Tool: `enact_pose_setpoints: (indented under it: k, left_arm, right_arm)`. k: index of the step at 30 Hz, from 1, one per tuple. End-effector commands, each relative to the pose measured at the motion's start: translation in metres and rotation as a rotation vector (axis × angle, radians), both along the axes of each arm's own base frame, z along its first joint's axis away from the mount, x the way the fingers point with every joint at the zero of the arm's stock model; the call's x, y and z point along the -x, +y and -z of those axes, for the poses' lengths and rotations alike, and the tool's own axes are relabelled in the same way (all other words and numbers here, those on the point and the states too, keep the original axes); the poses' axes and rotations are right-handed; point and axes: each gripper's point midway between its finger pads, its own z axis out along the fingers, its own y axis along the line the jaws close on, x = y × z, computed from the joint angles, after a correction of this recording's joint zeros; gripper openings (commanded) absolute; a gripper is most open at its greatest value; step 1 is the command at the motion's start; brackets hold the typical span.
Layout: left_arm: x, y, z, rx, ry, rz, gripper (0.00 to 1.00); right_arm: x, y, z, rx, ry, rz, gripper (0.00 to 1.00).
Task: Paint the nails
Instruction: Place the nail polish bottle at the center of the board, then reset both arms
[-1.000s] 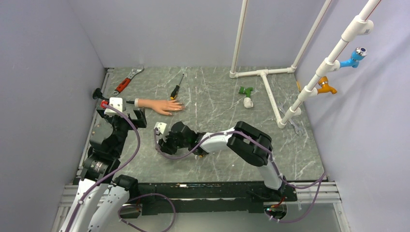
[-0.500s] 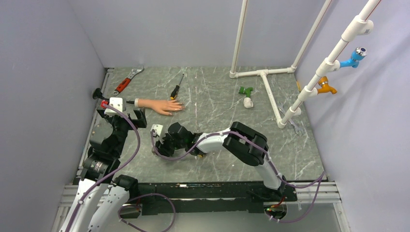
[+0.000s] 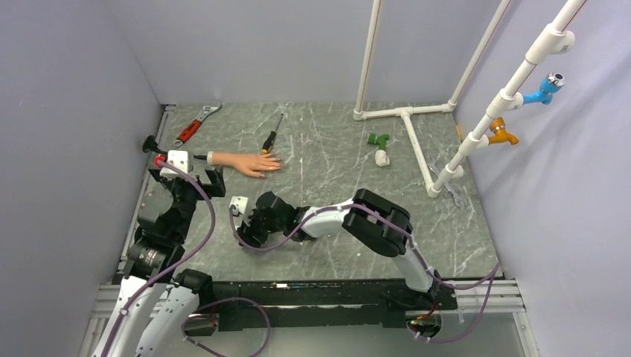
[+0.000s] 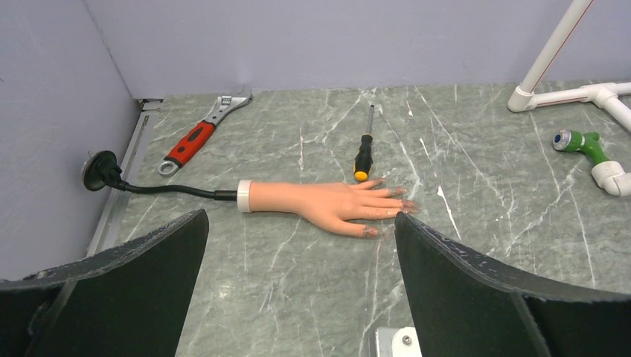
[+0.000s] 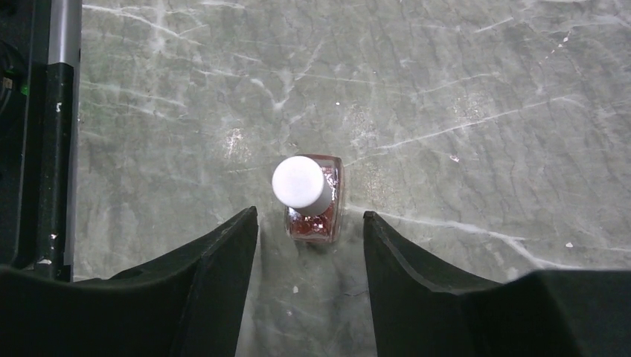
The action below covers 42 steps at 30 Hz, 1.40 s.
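Moved since a second ago: only the right arm, carrying the right gripper [image 3: 249,223] a little left and toward the near edge of the table [image 3: 335,245].

From the top camera:
- Shows the mannequin hand [image 3: 249,163] lying flat at the table's left, white cuff toward the left wall, fingers pointing right.
- Leaves the nails [image 3: 277,163] too small to make out.
- Puts the left gripper [image 3: 190,178] just nearer than that hand, spread wide and holding nothing.
- Beyond the hand, shows a red-handled wrench [image 3: 195,125] and a screwdriver [image 3: 272,135].
- Farther right, well apart, shows a green fitting [image 3: 379,140], a white pipe piece [image 3: 382,158], a white pipe frame [image 3: 405,119], and a blue tap [image 3: 543,89] and an orange tap [image 3: 500,134].
- Hides the bottle beneath the right wrist.

From the left wrist:
- Frames the mannequin hand [image 4: 327,208] between the spread fingers of the left gripper [image 4: 299,219], ahead of them and untouched.
- Picks out the nails [image 4: 402,202] as small greyish tips.
- Places the screwdriver [image 4: 364,149] handle just beyond the fingertips, and the wrench [image 4: 197,137] farther back on the left.
- Traces a black cable from the cuff to a suction cup [image 4: 99,169] by the left wall.

From the right wrist:
- Looks straight down on a polish bottle [image 5: 316,219], upright on the table, with a pale round cap over reddish glass.
- Finds the right gripper [image 5: 309,217] straddling it with a gap on each side: let go, not clamped.
- Catches a black rail [image 5: 45,134] along the left edge.
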Motion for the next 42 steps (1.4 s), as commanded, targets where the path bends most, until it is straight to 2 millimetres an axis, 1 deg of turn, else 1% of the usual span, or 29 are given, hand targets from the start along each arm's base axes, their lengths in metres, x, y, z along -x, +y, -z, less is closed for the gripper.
enact_pose_setpoints:
  k: [1,5,8,10,11,13,16,20,22,25,30,35,36,37,38,42]
  left_arm:
    - [0.003,0.000,-0.021,0.018,-0.062,0.005,0.99]
    - [0.003,0.001,-0.021,0.017,-0.062,0.004,0.99]
    - [0.004,0.001,-0.022,0.019,-0.066,0.002,0.99]
    - [0.004,0.002,-0.022,0.019,-0.068,0.000,0.99]
    - [0.005,0.002,-0.023,0.019,-0.069,0.000,0.99]
    - [0.006,0.001,-0.024,0.022,-0.078,0.004,0.99]
    - [0.007,0.001,-0.025,0.022,-0.086,0.007,0.99]
    - [0.007,0.002,-0.023,0.016,-0.081,0.006,0.99]
    - [0.007,0.003,-0.023,0.015,-0.077,0.002,1.00]
    - [0.007,0.001,-0.023,0.011,-0.073,0.009,0.99]
    - [0.007,-0.004,-0.023,0.010,-0.072,0.035,0.99]
    - [0.006,-0.007,-0.022,0.011,-0.067,0.051,0.99]
    - [0.006,-0.008,-0.022,0.011,-0.067,0.060,0.99]
    - [0.006,-0.009,-0.022,0.011,-0.067,0.064,0.99]
    - [0.006,-0.010,-0.022,0.012,-0.069,0.069,0.99]
    - [0.005,-0.013,-0.022,0.011,-0.067,0.086,0.99]
  right_arm:
    - [-0.002,0.002,-0.028,-0.047,-0.061,0.000,0.58]
    - [-0.004,-0.007,-0.042,-0.060,-0.094,0.022,0.62]
    - [-0.006,-0.018,-0.058,-0.085,-0.126,0.053,0.66]
    - [-0.007,-0.027,-0.071,-0.109,-0.148,0.081,0.78]
    - [-0.008,-0.031,-0.077,-0.116,-0.158,0.098,0.82]
    - [-0.012,-0.040,-0.088,-0.127,-0.179,0.136,0.99]
    - [-0.017,-0.054,-0.104,-0.147,-0.211,0.191,1.00]
    - [-0.026,-0.073,-0.133,-0.196,-0.256,0.290,1.00]
    - [-0.033,-0.083,-0.143,-0.212,-0.274,0.351,1.00]
    - [-0.043,-0.102,-0.152,-0.226,-0.309,0.446,1.00]
    - [-0.056,-0.137,-0.159,-0.249,-0.354,0.603,1.00]
    - [-0.060,-0.169,-0.159,-0.265,-0.338,0.725,1.00]
    - [-0.062,-0.177,-0.161,-0.272,-0.335,0.761,1.00]
    - [-0.064,-0.186,-0.158,-0.272,-0.317,0.800,1.00]
    - [-0.066,-0.195,-0.162,-0.291,-0.296,0.841,1.00]
    - [-0.077,-0.237,-0.157,-0.293,-0.211,0.979,1.00]
